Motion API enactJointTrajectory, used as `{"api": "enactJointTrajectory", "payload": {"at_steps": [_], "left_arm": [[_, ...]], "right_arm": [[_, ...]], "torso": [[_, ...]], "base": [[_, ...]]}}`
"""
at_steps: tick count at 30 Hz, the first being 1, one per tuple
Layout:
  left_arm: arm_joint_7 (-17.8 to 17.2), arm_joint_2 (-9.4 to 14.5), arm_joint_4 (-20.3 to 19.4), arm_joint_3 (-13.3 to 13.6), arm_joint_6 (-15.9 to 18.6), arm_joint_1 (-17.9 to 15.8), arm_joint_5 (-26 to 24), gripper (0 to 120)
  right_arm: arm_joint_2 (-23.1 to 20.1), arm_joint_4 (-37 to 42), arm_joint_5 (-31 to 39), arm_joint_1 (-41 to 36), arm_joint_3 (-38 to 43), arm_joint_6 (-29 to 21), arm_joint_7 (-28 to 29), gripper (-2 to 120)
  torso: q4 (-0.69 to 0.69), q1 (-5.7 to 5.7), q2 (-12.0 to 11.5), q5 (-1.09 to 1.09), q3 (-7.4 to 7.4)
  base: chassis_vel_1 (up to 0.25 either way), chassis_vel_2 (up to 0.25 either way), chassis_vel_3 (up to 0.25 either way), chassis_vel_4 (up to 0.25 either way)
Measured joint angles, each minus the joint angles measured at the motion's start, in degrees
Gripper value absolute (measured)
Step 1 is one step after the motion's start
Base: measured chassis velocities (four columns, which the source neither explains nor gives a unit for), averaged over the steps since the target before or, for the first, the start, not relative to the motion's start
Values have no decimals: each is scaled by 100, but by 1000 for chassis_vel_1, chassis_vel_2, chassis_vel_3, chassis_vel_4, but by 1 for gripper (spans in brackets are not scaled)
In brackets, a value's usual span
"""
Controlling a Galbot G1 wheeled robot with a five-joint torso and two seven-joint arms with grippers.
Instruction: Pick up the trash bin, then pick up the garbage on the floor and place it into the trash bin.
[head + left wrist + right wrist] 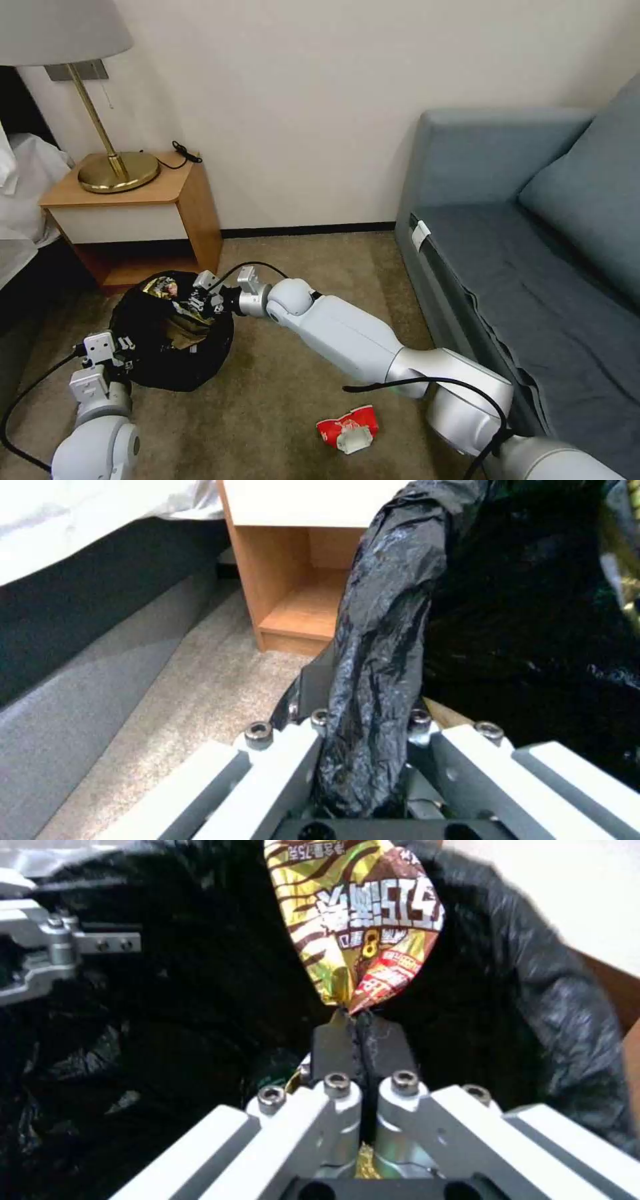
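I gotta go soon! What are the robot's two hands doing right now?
Left gripper: shut on the trash bin, pinching its black liner rim.
Right gripper: shut on the snack wrapper, over the bin's mouth.

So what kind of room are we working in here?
Likely a hotel room or bedroom: a wooden nightstand with a brass lamp beside a white-sheeted bed, a grey-blue sofa, and carpet.

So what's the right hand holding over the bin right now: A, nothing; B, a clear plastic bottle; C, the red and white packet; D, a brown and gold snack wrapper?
D: the right hand is pinched shut on the snack wrapper above the trash bin; the red-and-white packet lies on the carpet.
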Motion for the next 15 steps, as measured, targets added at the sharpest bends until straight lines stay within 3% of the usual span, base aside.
{"api": "enactJointTrajectory", "payload": {"at_steps": [15], "left_arm": [[0, -20, 89, -30, -27, -3, 30, 2]], "right_arm": [[-9, 188, -82, -156, -92, 12, 92, 54]], "torso": [[1, 0, 0, 1, 0]], "base": [[0, 0, 0, 0]]}}
